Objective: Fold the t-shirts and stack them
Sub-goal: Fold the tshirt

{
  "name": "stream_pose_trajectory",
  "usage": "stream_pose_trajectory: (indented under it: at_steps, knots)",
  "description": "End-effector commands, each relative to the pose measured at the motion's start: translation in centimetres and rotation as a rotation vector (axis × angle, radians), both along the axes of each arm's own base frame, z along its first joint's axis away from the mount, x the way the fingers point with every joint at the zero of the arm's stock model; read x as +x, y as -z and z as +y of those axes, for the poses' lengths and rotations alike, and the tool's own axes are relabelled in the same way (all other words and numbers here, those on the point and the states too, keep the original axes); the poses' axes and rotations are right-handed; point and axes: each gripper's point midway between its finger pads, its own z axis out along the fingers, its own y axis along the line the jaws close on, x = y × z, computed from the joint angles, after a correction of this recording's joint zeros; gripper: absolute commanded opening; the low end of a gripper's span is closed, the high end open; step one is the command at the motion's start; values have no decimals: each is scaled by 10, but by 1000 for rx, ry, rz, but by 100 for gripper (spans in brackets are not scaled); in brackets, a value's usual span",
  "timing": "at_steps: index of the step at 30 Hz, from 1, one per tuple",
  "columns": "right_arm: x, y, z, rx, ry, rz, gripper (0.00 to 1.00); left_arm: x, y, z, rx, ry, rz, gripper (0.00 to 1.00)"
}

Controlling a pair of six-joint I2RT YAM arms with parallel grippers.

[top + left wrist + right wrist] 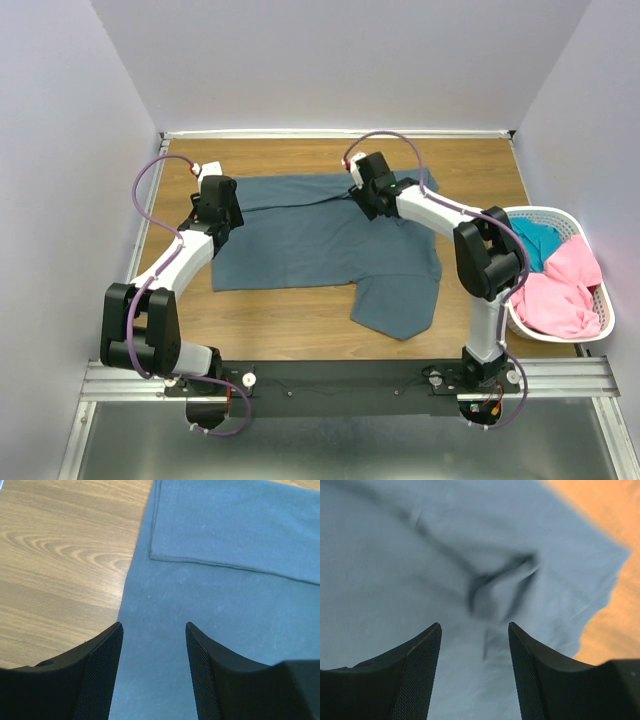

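The slate blue-grey t-shirt point(320, 245) lies spread on the wooden table, one sleeve reaching toward the near edge. My left gripper point(222, 215) is open just above its left edge; the left wrist view shows the cloth point(225, 595) and a folded hem between the open fingers point(102, 665). My right gripper point(368, 200) is open over the shirt's far right part; the right wrist view shows a wrinkle in the cloth point(495, 590) just ahead of the fingers point(420, 670). The pink t-shirt point(565, 290) and the teal t-shirt point(535, 240) lie bunched in the basket.
A white slotted plastic basket point(598, 330) stands at the table's right edge. Pale walls close in the table on the left, back and right. A black rail point(340, 375) with the arm bases runs along the near edge.
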Motion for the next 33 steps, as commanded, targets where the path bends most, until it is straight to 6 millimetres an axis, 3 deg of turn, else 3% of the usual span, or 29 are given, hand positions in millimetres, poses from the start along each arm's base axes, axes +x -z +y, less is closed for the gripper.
stream_pose_trajectory:
  at_steps: [1, 8, 14, 17, 21, 25, 27, 33]
  knots:
    - [-19, 20, -20, -110, 67, 28, 63, 8, -20, -8, -21, 30, -56, 61]
    - [-12, 36, -26, -175, 84, 32, 49, 8, -25, -8, -20, 30, -69, 61]
    - [1, 48, -26, -224, 80, 27, 48, 7, -26, -8, -19, 29, -72, 61]
    - [8, 43, -27, -243, 91, 2, 48, 7, -25, -8, -20, 30, -69, 61]
    - [19, 33, -31, -290, 110, -42, 37, 8, -25, -8, -22, 31, -69, 61]
    - [29, 24, -35, -329, 129, -75, 14, 8, -25, -8, -21, 32, -70, 61]
    - [33, 20, -35, -335, 129, -86, 8, 7, -25, -8, -19, 32, -68, 61]
    - [45, 15, -46, -339, 164, -104, 2, 8, -26, -9, -22, 33, -71, 61]
